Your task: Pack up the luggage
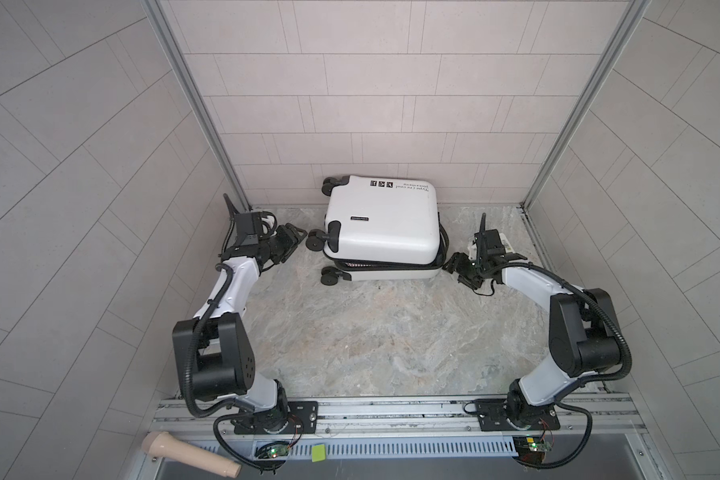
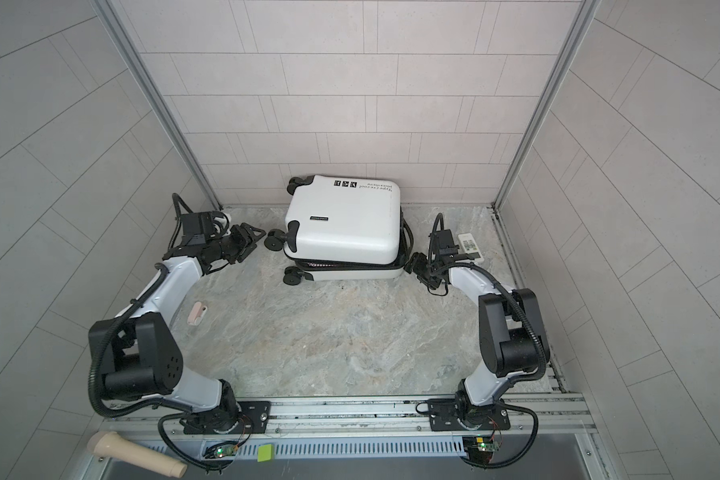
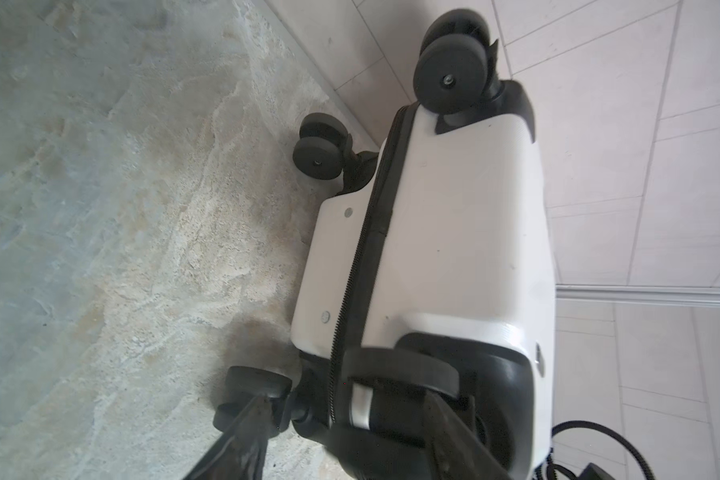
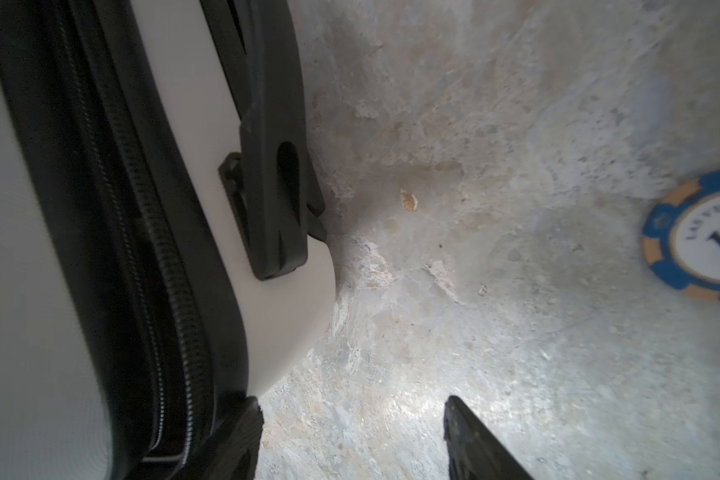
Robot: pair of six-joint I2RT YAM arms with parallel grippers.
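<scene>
Luggage (image 1: 381, 224) x1, poker chip (image 4: 699, 237) x1

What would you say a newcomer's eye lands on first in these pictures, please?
The white luggage lies flat at the back of the marble table, its halves nearly shut. The left gripper stands open by its wheels, the right gripper open at its opposite end. A blue poker chip shows in the right wrist view.

Saw only part of the blue poker chip (image 4: 699, 237), cut off at the right wrist view's edge. Could not read the smaller print on the luggage (image 1: 381, 224). Found the white remote (image 2: 470, 245) partly hidden behind the right arm (image 2: 468, 276).
</scene>
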